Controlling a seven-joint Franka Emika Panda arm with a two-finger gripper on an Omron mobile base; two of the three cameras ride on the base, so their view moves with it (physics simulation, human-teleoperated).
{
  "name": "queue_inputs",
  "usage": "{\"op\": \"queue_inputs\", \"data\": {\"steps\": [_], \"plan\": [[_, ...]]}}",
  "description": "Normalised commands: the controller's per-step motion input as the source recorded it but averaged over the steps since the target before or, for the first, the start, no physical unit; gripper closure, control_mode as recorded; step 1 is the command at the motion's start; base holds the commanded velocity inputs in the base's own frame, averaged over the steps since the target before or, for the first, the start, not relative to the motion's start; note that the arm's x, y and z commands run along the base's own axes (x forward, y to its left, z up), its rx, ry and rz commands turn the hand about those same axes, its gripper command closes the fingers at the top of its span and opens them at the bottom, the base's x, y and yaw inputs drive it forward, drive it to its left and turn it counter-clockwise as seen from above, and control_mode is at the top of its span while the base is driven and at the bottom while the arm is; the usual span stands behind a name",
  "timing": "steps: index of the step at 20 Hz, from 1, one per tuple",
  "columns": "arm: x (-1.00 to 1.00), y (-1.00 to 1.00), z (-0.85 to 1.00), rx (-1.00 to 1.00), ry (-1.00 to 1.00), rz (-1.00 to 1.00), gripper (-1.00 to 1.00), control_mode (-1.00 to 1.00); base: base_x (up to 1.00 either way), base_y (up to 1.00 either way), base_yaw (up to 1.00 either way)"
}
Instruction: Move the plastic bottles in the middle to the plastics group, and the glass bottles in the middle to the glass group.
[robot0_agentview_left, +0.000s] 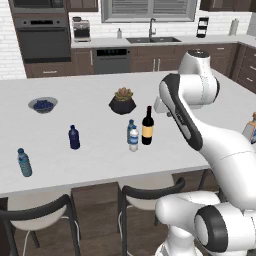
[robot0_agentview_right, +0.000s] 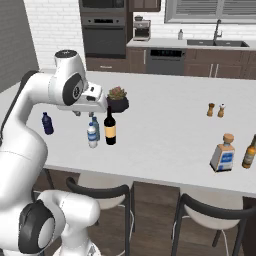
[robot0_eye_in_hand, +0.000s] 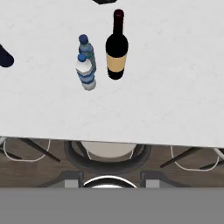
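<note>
The gripper (robot0_agentview_right: 80, 113) hangs under the white hand at the left centre of the right base view, its fingers open and apart, holding nothing, raised clear above the counter top. In the hand view two grey finger tips (robot0_eye_in_hand: 71, 183) rise at the bottom edge, over a dark bar stool (robot0_eye_in_hand: 107, 153) tucked under the counter edge.

Just to the right of the gripper in the right base view stand the middle bottles. The white-labelled water bottle (robot0_eye_in_hand: 85, 73) and the teal water bottle (robot0_eye_in_hand: 87, 49) touch or nearly touch, one behind the other. The wine bottle (robot0_eye_in_hand: 116, 46) stands upright just beside them, apart by a narrow gap. All three sit back from the counter's near edge, with a broad strip of bare white counter (robot0_eye_in_hand: 166, 100) between them and that edge. More open surface lies to their right in the hand view.

The dark blue bottle (robot0_agentview_left: 74, 137) stands well to the left of the cluster in the left base view. The blue-labelled water bottle (robot0_agentview_left: 24, 162) is further left, near the front edge at the frame's lower left. A potted succulent (robot0_agentview_left: 122, 101) sits behind the cluster and a bowl of blueberries (robot0_agentview_left: 43, 104) at the upper left.

In the right base view the amber bottle (robot0_agentview_right: 249, 151) stands at the far right edge beside a pale-labelled flask (robot0_agentview_right: 223, 153), with two shakers (robot0_agentview_right: 216, 110) behind them.

The arm (robot0_agentview_left: 200, 130) arches up from the lower right of the left base view, elbow high, forearm folded back toward the cluster.
</note>
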Motion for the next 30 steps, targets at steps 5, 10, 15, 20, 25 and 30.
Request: {"op": "queue_inputs", "data": {"steps": [5, 10, 15, 20, 25, 30], "plan": [[-0.03, -0.03, -0.04, 0.00, 0.00, -0.04, -1.00, -1.00, 0.00, 0.00, 0.00], [-0.02, -0.31, -0.18, 0.00, -0.05, -0.01, -1.00, -1.00, 0.00, 0.00, 0.00], [0.07, -0.16, -0.13, 0.00, -0.23, 0.00, -1.00, -1.00, 0.00, 0.00, 0.00], [0.46, 0.00, 0.00, -0.02, -0.29, 0.05, -1.00, -1.00, 0.00, 0.00, 0.00], [0.63, 0.00, 0.11, -0.04, -0.03, 0.03, -1.00, -1.00, 0.00, 0.00, 0.00], [0.20, 0.00, 0.00, 0.00, 0.09, 0.11, -1.00, -1.00, 0.00, 0.00, 0.00]]}}
